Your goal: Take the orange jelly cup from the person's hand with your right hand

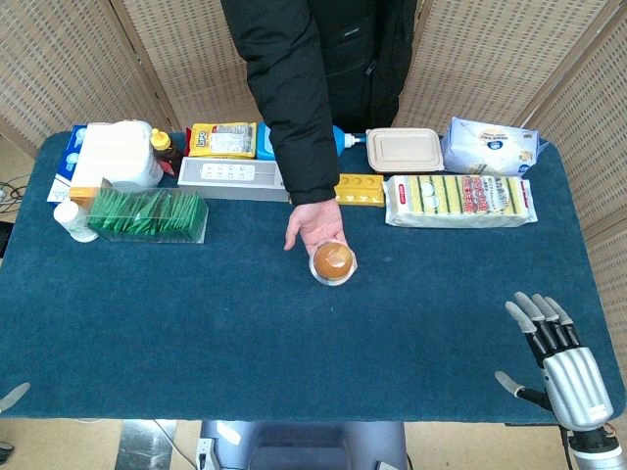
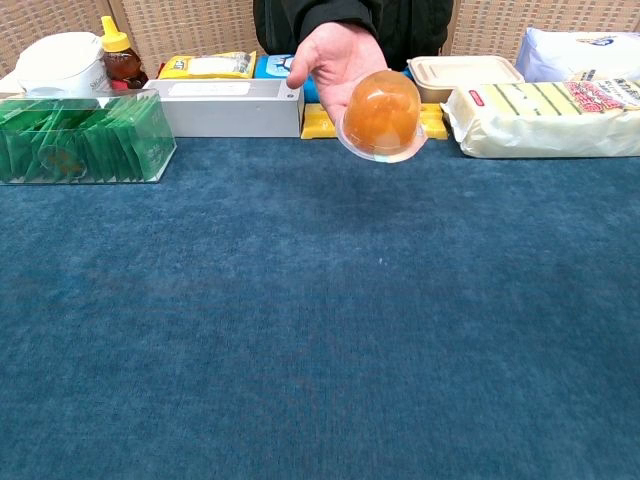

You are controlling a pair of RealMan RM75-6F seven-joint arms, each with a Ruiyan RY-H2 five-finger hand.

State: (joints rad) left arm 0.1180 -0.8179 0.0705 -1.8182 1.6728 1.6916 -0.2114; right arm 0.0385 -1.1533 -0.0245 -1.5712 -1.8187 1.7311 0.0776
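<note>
An orange jelly cup (image 1: pixel 333 261) (image 2: pixel 381 113) in clear plastic lies on the person's upturned palm (image 1: pixel 315 225) (image 2: pixel 340 55), held out above the middle of the blue table. My right hand (image 1: pixel 558 357) hovers at the table's front right corner, fingers spread and empty, far from the cup; the chest view does not show it. Only a grey tip of my left hand (image 1: pixel 12 396) shows at the front left edge, too little to read its fingers.
Along the far edge stand a clear box of green packets (image 1: pixel 147 215), a white long box (image 1: pixel 230 178), a yellow tray (image 1: pixel 361 189), a sponge pack (image 1: pixel 458 199), a lidded container (image 1: pixel 405 149) and a tissue pack (image 1: pixel 490 147).
</note>
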